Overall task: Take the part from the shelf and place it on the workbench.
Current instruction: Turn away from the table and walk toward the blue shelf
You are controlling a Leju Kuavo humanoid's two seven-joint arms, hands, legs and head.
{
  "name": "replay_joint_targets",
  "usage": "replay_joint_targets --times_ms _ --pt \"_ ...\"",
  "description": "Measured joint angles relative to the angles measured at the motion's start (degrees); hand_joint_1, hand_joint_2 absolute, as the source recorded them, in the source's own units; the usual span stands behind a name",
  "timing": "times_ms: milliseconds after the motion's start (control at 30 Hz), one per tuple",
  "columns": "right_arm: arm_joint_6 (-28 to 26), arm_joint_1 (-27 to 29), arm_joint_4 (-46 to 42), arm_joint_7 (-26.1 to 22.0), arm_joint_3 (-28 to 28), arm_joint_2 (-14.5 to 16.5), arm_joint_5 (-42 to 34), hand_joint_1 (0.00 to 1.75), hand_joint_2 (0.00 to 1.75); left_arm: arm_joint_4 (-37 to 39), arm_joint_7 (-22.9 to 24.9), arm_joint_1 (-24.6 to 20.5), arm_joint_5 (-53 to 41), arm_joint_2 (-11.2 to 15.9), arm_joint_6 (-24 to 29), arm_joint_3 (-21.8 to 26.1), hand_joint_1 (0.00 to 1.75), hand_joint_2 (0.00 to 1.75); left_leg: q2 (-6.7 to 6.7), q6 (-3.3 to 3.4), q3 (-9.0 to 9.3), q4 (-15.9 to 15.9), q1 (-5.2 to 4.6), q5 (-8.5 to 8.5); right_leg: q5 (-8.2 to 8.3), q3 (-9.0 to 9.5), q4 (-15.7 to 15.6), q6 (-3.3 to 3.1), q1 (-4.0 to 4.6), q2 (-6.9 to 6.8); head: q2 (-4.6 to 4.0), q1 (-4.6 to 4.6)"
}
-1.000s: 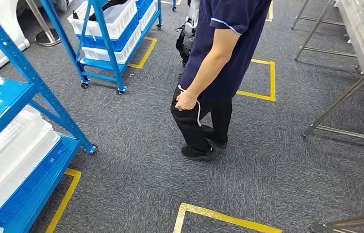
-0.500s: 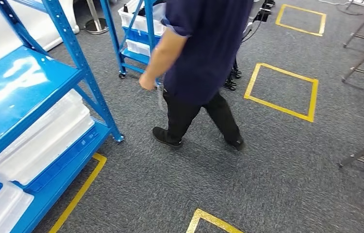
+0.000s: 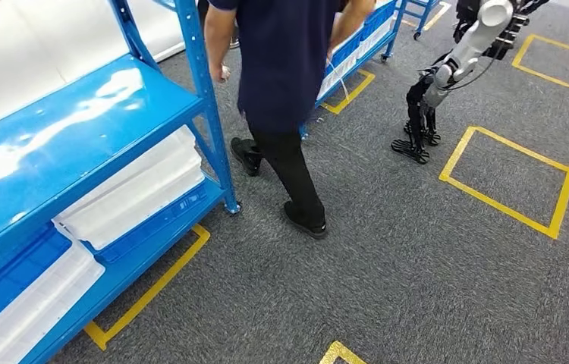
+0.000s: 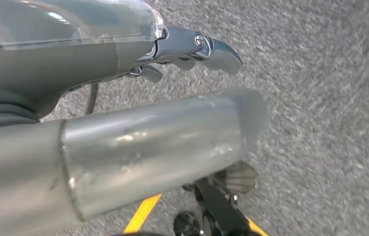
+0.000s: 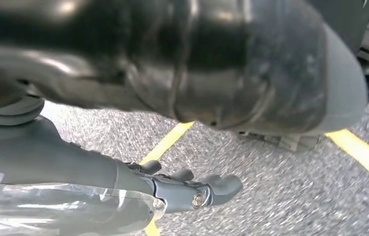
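Nothing of the job looks done yet, to my eye: the robot is on the grey carpet beside the blue shelf (image 3: 77,121), and both of its arms hang down by its body with nothing in them. The left hand (image 4: 187,46) points at the floor, its dark fingers fairly straight and holding nothing; the right hand (image 5: 192,189) hangs the same way, fingers slightly curled but apart, holding nothing. I judge the whole task is ahead: reach the shelf, grasp a part, carry it over, set it down. No workbench is in sight. As for the part, I cannot tell which item is meant; the likeliest candidates are the white plastic trays on the lower levels, a stack (image 3: 137,189) under the top deck and another white tray (image 3: 31,311) lower down at the near end. So: two groups of white trays, one near shelf, a second blue rack (image 3: 365,38) further back. One person (image 3: 285,68) in dark clothes walks past the shelf corner, and one other robot (image 3: 448,68) stands beyond, near a yellow floor square (image 3: 509,178); several such taped outlines are at least partly visible.
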Motion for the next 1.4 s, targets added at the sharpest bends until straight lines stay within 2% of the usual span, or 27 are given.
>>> replay_joint_targets --times_ms 67,133,200,233,267,333,367,433,500,533,567,633,700,733,800,867,900,933,1000,1067,1133,1167,1233,1267,1300,1367,1400 --pt "0.0 -0.1 0.0 0.0 0.0 0.0 0.1 0.00 0.00 0.0 0.0 -0.1 -0.1 0.0 0.0 0.0 0.00 0.00 -1.04 0.86 -0.04 -0.3 0.14 0.36 -2.16 -1.00 2.6 0.44 -0.42 2.53 0.00 0.01" --pt "0.0 0.0 0.0 0.0 -0.1 0.0 0.2 0.00 0.00 0.0 0.0 -0.2 -0.1 0.1 0.0 0.0 0.00 0.00 -2.18 1.35 -0.29 -0.4 0.01 0.64 -6.17 -4.39 9.6 0.53 -0.59 5.45 0.00 0.01" --pt "0.1 0.2 0.0 0.0 -0.1 0.0 0.2 0.00 0.00 0.0 0.0 -0.2 0.0 0.1 0.0 0.0 0.00 0.00 -3.66 1.56 -0.56 -0.4 -0.27 0.78 -8.27 -7.81 16.2 0.33 -0.53 6.16 0.00 0.02" --pt "0.1 0.2 0.0 0.0 -0.2 0.1 0.3 0.00 0.00 0.0 0.1 -0.2 0.0 0.1 0.0 0.0 0.00 0.00 -4.49 1.61 -0.58 -0.4 -0.39 0.82 -7.55 -8.25 16.7 0.10 -0.47 6.28 0.00 0.02" --pt "0.1 0.2 0.0 0.0 -0.2 0.1 0.3 0.00 0.00 0.0 0.1 -0.1 0.0 0.1 0.0 0.0 0.00 0.00 -5.39 1.60 -0.52 -0.4 -0.47 0.86 -5.69 -7.54 14.8 -0.24 -0.36 6.54 0.00 0.02" --pt "0.1 0.3 0.0 0.0 -0.3 0.0 0.4 0.00 0.00 0.0 0.1 -0.1 0.0 0.1 0.0 0.0 0.00 0.00 -7.06 1.46 -0.42 -0.4 -0.53 0.95 -1.27 -4.12 6.9 -1.13 -0.09 8.82 0.00 0.01" --pt "0.1 0.3 0.0 0.0 -0.4 0.0 0.5 0.00 0.00 0.0 0.1 -0.1 0.0 0.1 0.0 0.0 0.00 0.00 -7.82 1.30 -0.48 -0.3 -0.55 1.03 0.12 -2.67 3.5 -1.47 0.04 10.07 0.00 0.01" --pt "0.1 0.3 0.0 -0.1 -0.5 0.0 0.6 0.00 0.00 0.0 0.1 -0.1 0.0 0.1 0.0 0.0 0.00 0.00 -9.06 0.78 -0.78 -0.3 -0.45 1.26 0.68 -1.55 0.7 -1.79 0.26 11.14 0.00 0.01" --pt "0.2 0.1 0.0 -0.1 -0.5 0.1 0.7 0.00 0.00 0.0 0.2 0.1 0.0 0.2 0.0 0.0 0.00 0.00 -10.05 0.13 -1.13 -0.4 -0.34 1.45 0.99 -1.41 0.2 -2.03 0.20 9.57 0.00 0.01" --pt "0.2 0.1 0.0 -0.1 -0.5 0.1 0.8 0.00 0.00 0.0 0.2 0.2 0.0 0.3 0.0 0.0 0.00 0.00 -9.34 -0.10 -1.45 0.0 -0.42 1.06 1.20 -1.28 -0.2 -2.31 0.07 8.83 0.00 0.00" --pt "0.3 0.1 0.0 -0.1 -0.5 0.2 0.8 0.00 0.00 0.0 0.2 0.3 0.0 0.4 0.0 0.0 0.00 0.00 -7.85 -0.28 -2.20 1.5 -0.49 -0.01 1.44 -1.16 -0.6 -2.65 -0.05 7.95 0.00 -0.02" --pt "0.5 0.3 0.1 -0.1 -0.5 0.3 0.9 0.00 0.00 0.0 0.2 0.1 -0.1 0.5 -0.1 0.0 0.00 0.00 -3.94 -0.57 -5.07 7.7 -0.56 -3.81 1.64 -1.14 -1.0 -3.15 0.04 6.11 0.00 -0.05" --pt "0.6 0.5 0.1 -0.1 -0.5 0.4 0.9 0.00 0.00 0.0 0.2 0.0 -0.1 0.5 -0.2 0.0 0.00 0.00 -2.40 -1.03 -7.96 14.5 -0.45 -6.73 1.54 -1.35 -0.8 -3.29 0.26 4.11 0.00 -0.06" --pt "0.7 0.5 0.1 0.0 -0.6 0.4 0.9 0.00 0.00 0.0 0.2 0.0 -0.1 0.5 -0.2 0.0 0.00 0.00 -2.18 -1.20 -8.17 15.6 -0.42 -6.78 1.45 -1.41 -0.7 -3.27 0.33 3.19 0.00 -0.05" --pt "0.7 0.5 0.1 -0.1 -0.6 0.4 0.9 0.00 0.00 0.0 0.2 0.2 -0.1 0.6 -0.2 0.0 0.00 0.00 -1.37 -1.31 -5.05 10.8 -0.39 -4.06 1.20 -1.35 -0.4 -3.04 0.34 1.59 0.00 -0.06" --pt "0.8 0.4 0.1 -0.1 -0.6 0.5 0.9 0.00 0.00 0.0 0.2 0.2 -0.1 0.7 -0.2 0.0 0.00 0.00 1.07 -0.85 -0.58 2.9 -0.54 -1.45 0.76 -1.19 0.0 -2.52 0.52 0.16 0.00 -0.05" --pt "0.8 0.4 0.1 -0.1 -0.6 0.5 0.9 0.00 0.00 0.0 0.2 0.1 -0.1 0.7 -0.2 0.0 0.00 0.00 1.87 -0.48 0.68 0.6 -0.67 -0.87 0.57 -1.11 0.2 -2.20 0.63 -0.41 0.00 -0.04" --pt "0.8 0.3 0.1 0.0 -0.6 0.5 0.9 0.00 0.00 0.0 0.2 0.1 -0.1 0.7 -0.2 0.0 0.00 0.00 2.24 -0.07 1.05 -0.3 -0.82 -0.80 0.45 -1.02 0.3 -1.88 0.74 -0.95 0.00 -0.03" --pt "0.8 0.0 0.2 0.0 -0.6 0.5 0.9 0.00 0.00 0.0 0.2 0.3 -0.1 0.8 -0.2 0.0 0.00 0.00 1.00 0.67 1.01 -0.5 -0.86 -0.49 0.36 -0.72 0.3 -1.31 0.77 -1.88 0.00 -0.03" --pt "0.8 -0.2 0.2 0.0 -0.6 0.6 1.0 0.00 0.00 0.0 0.2 0.4 -0.1 0.7 -0.2 0.0 0.00 0.00 -0.25 1.42 1.22 -1.1 -0.56 0.02 -0.98 -0.92 1.6 -0.71 0.48 0.13 0.00 -0.01" --pt "0.8 0.1 0.2 0.1 -0.6 0.6 1.0 0.00 0.00 0.0 0.3 0.3 -0.2 0.7 -0.3 0.0 0.00 0.00 -1.52 2.00 1.12 -1.4 -0.34 0.48 -4.55 -3.24 7.1 -0.26 0.05 4.15 0.00 0.00" --pt "0.8 0.2 0.2 0.2 -0.6 0.6 1.0 0.00 0.00 0.0 0.3 0.2 -0.2 0.7 -0.3 0.0 0.00 0.00 -2.23 2.17 0.93 -1.4 -0.33 0.62 -6.49 -5.09 11.0 -0.12 -0.06 5.39 0.00 -0.01" --pt "0.8 0.3 0.2 0.3 -0.7 0.6 1.1 0.00 0.00 0.0 0.3 0.2 -0.2 0.7 -0.4 0.0 0.00 0.00 -3.86 2.24 0.74 -1.3 -0.37 0.73 -7.69 -7.59 16.0 0.08 -0.17 6.13 0.00 -0.01" --pt "0.8 0.3 0.2 0.4 -0.8 0.6 1.1 0.00 0.00 0.0 0.4 0.2 -0.2 0.7 -0.4 0.0 0.00 0.00 -4.77 2.20 0.75 -1.2 -0.37 0.76 -6.53 -7.49 15.5 0.08 -0.21 6.27 0.00 -0.01" --pt "0.8 0.3 0.2 0.4 -0.8 0.6 1.1 0.00 0.00 0.0 0.4 0.2 -0.2 0.7 -0.4 0.0 0.00 0.00 -5.71 2.12 0.79 -1.1 -0.36 0.75 -4.36 -6.33 12.7 -0.01 -0.28 6.68 0.00 -0.01" --pt "0.8 0.4 0.2 0.5 -0.8 0.5 1.1 0.00 0.00 0.0 0.4 0.2 -0.2 0.6 -0.4 0.0 0.00 0.00 -7.45 1.76 0.68 -0.8 -0.41 0.72 -0.32 -3.11 5.0 -0.38 -0.49 9.36 0.00 -0.01" --pt "0.8 0.5 0.2 0.5 -0.8 0.5 1.1 0.00 0.00 0.0 0.4 0.2 -0.2 0.6 -0.4 0.0 0.00 0.00 -8.19 1.44 0.48 -0.6 -0.45 0.74 0.69 -2.05 2.3 -0.54 -0.57 10.65 0.00 0.00"
